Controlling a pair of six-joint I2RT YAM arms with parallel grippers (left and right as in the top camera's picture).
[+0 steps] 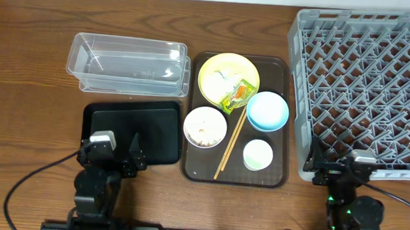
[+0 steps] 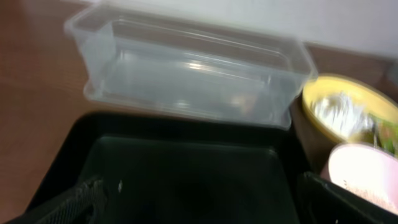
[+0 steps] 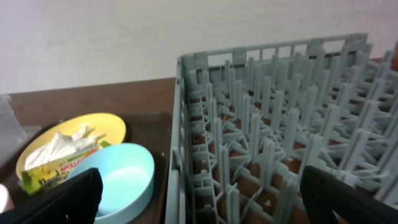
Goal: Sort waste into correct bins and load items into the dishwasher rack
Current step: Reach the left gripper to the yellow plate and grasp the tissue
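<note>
Spread open at the near edge: left gripper (image 2: 199, 208) over black tray (image 1: 158, 126), right gripper (image 3: 199, 208) beside rack (image 1: 371, 75) at the right edge. Mid-table on brown tray (image 1: 276, 178) — plate (image 1: 208, 87) with wrapper (image 1: 238, 96) and paper (image 1: 222, 75), blue bowl (image 1: 267, 110), white bowl (image 1: 205, 126), cup (image 1: 257, 154), chopsticks (image 1: 230, 144). Tub (image 1: 127, 65) behind black tray.

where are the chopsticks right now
In the overhead view, the chopsticks lie diagonally on the brown tray at table centre, between the white bowl and the small white cup.

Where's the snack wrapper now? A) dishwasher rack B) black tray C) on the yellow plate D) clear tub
C: the overhead view shows the snack wrapper lying on the yellow plate, next to the crumpled white paper.
</note>
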